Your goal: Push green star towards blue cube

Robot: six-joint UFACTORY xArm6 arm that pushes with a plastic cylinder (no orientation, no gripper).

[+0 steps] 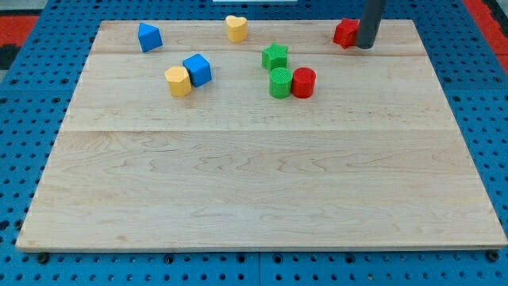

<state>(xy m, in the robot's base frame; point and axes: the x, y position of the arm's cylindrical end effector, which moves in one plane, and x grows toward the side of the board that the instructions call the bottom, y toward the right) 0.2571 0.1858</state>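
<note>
The green star lies on the wooden board near the view's top, right of centre. The blue cube sits to its left, touching a yellow block. My tip is at the view's top right, well to the right of the green star, right beside a red block.
A green cylinder and a red cylinder stand side by side just below the green star. A yellow heart-shaped block lies at the top centre. A blue block lies at the top left.
</note>
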